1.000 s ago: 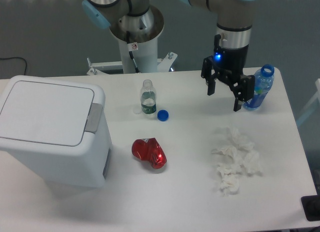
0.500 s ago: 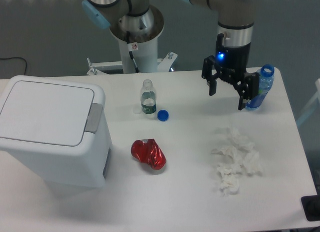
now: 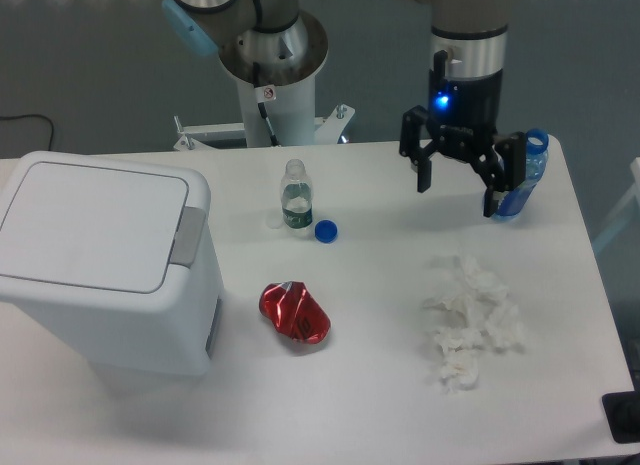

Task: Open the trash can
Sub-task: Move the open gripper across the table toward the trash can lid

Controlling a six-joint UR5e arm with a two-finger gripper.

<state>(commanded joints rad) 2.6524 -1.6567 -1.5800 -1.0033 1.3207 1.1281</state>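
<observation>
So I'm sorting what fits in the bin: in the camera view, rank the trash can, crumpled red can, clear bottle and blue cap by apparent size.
1. trash can, by far largest
2. crumpled red can and clear bottle: look alike in size, so unranked
3. blue cap, smallest

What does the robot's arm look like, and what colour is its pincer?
The arm is a thick grey and silver tube with light blue caps at its joints. Its pincer is black, with two bent fingers and a small blue light glowing above them. The base column is pale, with a little red and white sticker.
</observation>
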